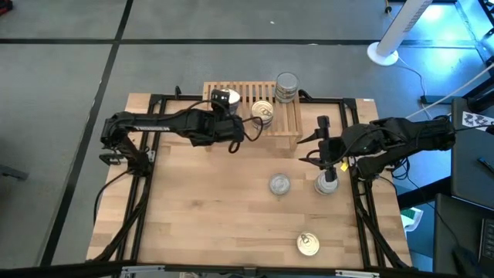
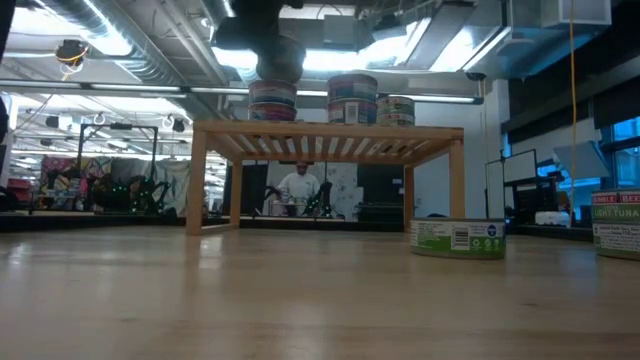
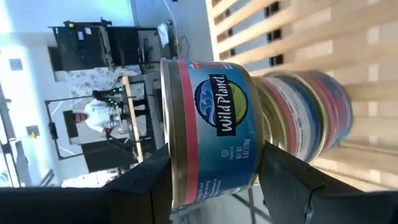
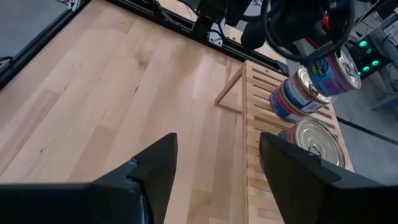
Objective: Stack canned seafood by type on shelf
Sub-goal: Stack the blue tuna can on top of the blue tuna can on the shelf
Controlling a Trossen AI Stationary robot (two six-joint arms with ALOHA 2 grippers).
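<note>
Left gripper (image 3: 211,186) clamped on a blue-and-red tin (image 3: 208,130), held just above a matching tin (image 4: 292,99) near the shelf's (image 1: 255,116) left end. Gold-lidded tin (image 1: 262,112) at shelf centre; stack of tins (image 1: 286,86) at its back right corner. Right gripper (image 4: 214,168) spread apart, holding nothing, above the surface (image 1: 208,208) near its right edge, with two silver-lidded tins (image 1: 279,184) close by. Gold-lidded tin (image 1: 308,245) near the front edge.

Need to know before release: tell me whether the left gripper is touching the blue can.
Touching. The left wrist view shows the left gripper with both fingers pressed against the blue can.
</note>
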